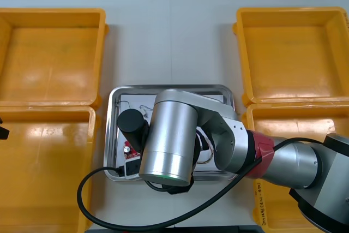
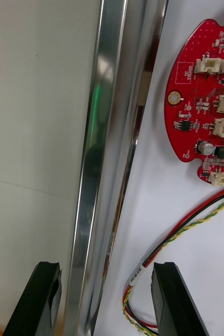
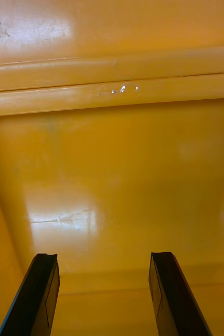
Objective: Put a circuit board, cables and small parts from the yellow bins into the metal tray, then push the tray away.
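The metal tray sits between the yellow bins, and my right arm reaches across it and hides most of its inside. In the right wrist view my right gripper stands open astride the tray's shiny rim. One finger is over the bare table and the other is over the white inside. On that white floor lie a round red circuit board and a red and yellow cable that runs past the inner finger. My left gripper hangs open over the bare floor of a yellow bin.
The left near bin, left far bin, right far bin and right near bin flank the tray. The arm's black hose loops over the table in front of the tray.
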`<state>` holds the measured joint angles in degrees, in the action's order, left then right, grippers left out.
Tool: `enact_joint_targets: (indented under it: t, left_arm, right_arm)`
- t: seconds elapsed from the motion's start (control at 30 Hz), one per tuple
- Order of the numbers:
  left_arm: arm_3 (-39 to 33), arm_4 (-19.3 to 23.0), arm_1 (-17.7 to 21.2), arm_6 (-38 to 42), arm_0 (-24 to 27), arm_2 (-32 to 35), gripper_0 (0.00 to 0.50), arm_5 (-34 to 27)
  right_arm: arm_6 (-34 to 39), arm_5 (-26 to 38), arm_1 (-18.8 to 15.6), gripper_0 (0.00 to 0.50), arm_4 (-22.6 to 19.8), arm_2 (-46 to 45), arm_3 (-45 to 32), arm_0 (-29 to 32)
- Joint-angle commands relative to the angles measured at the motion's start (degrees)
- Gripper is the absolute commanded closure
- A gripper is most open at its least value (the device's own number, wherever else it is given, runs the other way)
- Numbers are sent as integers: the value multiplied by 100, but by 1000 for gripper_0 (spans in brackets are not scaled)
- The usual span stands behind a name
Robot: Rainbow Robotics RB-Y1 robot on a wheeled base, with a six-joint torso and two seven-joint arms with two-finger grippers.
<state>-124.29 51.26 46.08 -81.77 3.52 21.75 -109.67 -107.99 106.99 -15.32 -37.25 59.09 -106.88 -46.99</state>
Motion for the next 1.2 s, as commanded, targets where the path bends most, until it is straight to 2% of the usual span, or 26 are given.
enact_joint_targets:
  t: [0.03,0.37,0.63,1.2]
  left_arm:
    - [-183,-55,-56,73,-115,171,0,-33]
    - [-183,-55,-56,73,-115,171,0,-33]
    - [-183,-55,-56,73,-115,171,0,-33]
    - [-183,-55,-56,73,-115,171,0,-33]
  right_arm:
    - [208,-91,214,0,174,234,-26,-170]
    - [920,-196,301,0,244,639,-26,-152]
    - [955,-319,319,0,587,744,9,-11]
    - [1096,-636,398,0,859,1060,343,33]
